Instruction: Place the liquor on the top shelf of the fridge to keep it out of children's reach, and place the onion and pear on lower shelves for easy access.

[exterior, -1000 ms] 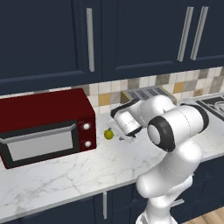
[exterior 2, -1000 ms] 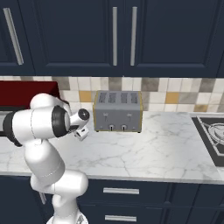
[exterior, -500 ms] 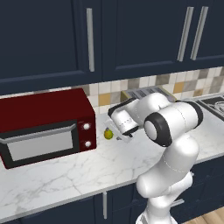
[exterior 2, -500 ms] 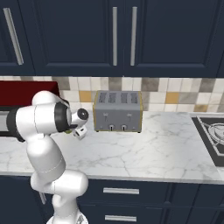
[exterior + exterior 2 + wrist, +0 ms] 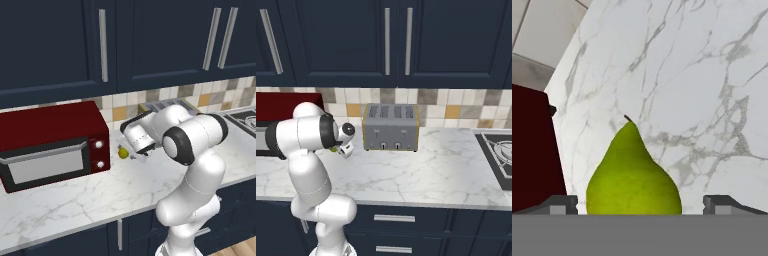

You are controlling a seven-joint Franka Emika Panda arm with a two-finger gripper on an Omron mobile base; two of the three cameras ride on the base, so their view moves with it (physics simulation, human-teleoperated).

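Moving closer over the last second, our gripper (image 5: 639,205) now stands wide around the pear (image 5: 633,175) on the counter (image 5: 702,90) beside the microwave (image 5: 50,140); we judge closing comes next.

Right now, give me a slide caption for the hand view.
Open pincer straddles the pear lying on the marble counter, beside the dark red microwave.
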